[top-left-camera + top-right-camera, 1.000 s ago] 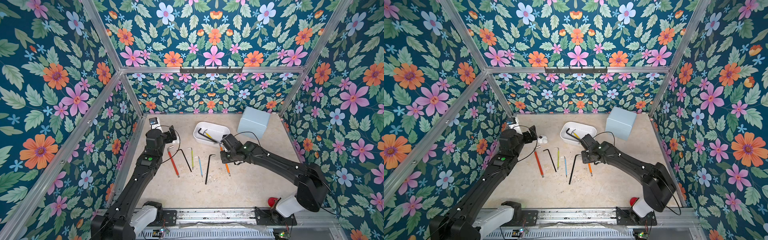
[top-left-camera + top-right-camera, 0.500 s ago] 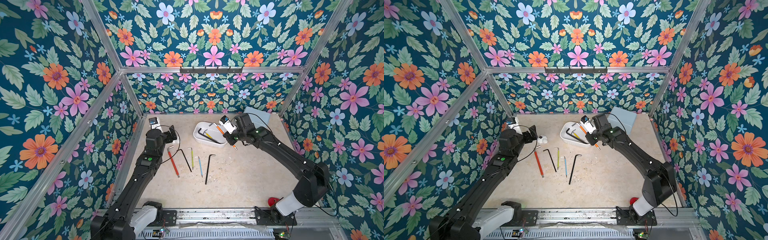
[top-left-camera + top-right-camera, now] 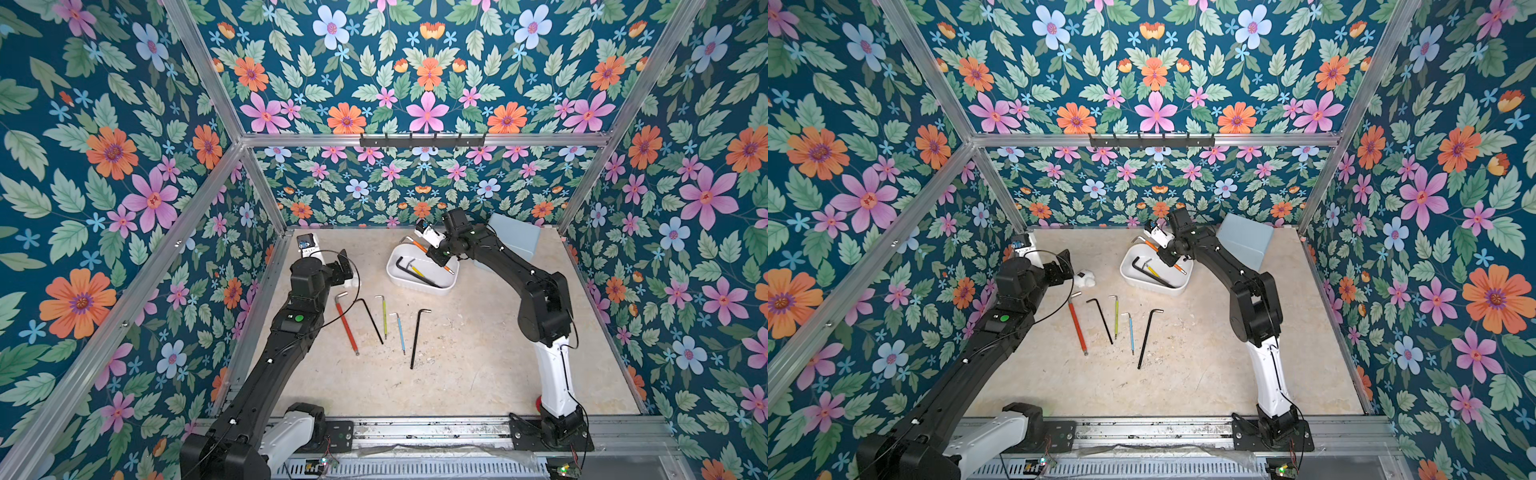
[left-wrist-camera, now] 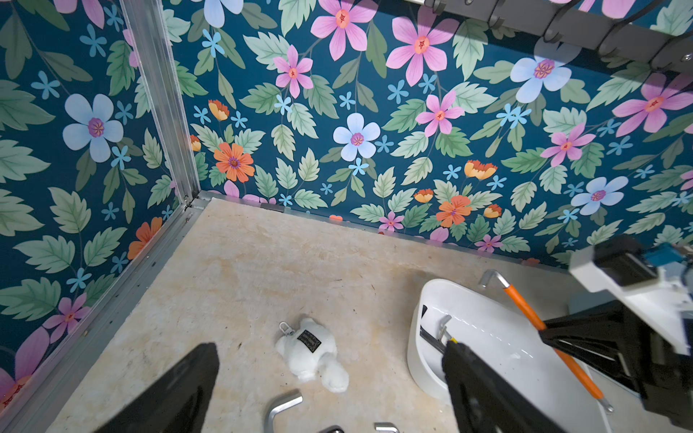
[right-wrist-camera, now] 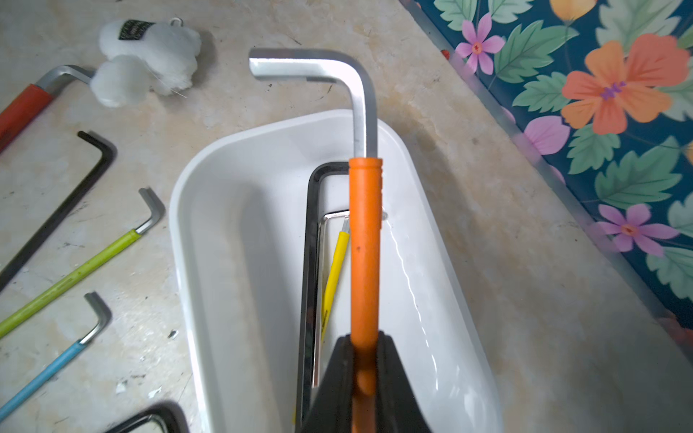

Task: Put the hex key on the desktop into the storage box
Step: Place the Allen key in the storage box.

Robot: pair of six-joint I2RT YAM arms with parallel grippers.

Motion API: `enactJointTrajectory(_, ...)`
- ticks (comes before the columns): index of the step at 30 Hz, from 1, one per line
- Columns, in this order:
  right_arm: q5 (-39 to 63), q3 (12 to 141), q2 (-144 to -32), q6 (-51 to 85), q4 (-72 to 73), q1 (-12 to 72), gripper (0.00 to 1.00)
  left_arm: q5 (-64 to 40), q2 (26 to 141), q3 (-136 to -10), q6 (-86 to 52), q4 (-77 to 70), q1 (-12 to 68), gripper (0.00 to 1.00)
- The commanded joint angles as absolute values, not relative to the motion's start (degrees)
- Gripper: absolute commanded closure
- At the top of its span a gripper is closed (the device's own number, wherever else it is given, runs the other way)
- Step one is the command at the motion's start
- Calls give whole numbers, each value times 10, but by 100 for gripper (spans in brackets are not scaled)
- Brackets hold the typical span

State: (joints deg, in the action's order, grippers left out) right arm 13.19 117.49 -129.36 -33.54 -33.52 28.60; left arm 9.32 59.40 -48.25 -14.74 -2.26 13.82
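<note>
My right gripper (image 3: 441, 259) (image 5: 363, 346) is shut on the orange-sleeved hex key (image 3: 419, 246) (image 3: 1151, 245) (image 5: 364, 243). It holds the key lengthwise just over the white storage box (image 3: 398, 277) (image 3: 1130, 277) (image 5: 180, 225) (image 4: 414, 337), and the key's bent steel end reaches past the box rim. Inside the box lie a black key (image 5: 310, 262) and a yellow key (image 5: 333, 277). Several more hex keys lie on the desktop (image 3: 457, 374): red (image 3: 347, 328), thin black (image 3: 372, 320), green (image 3: 384, 318), blue (image 3: 401, 332), long black (image 3: 417, 338). My left gripper (image 3: 345, 268) (image 4: 330, 350) hangs open and empty at the back left.
A pale blue cube box (image 3: 515, 241) (image 3: 1246, 245) stands at the back right, close behind my right arm. A small white plush toy (image 4: 311, 352) (image 5: 146, 56) (image 3: 1084, 278) lies on the desktop below my left gripper. Floral walls with aluminium rails enclose the desktop.
My right gripper lifted the orange hex key off the desktop, carried it back over the storage box and lined it up along the box. The left arm has not moved.
</note>
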Motion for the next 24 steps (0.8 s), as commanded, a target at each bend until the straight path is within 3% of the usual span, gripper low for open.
enactJointTrajectory(1, 140, 1229, -1334, -336, -386, 287, 100, 105, 592, -488, -134, -22, 138, 0)
enactJointTrajectory(24, 55, 1284, -1420, -285, -404, 305, 100, 105, 600, -486, -132, -26, 137, 0)
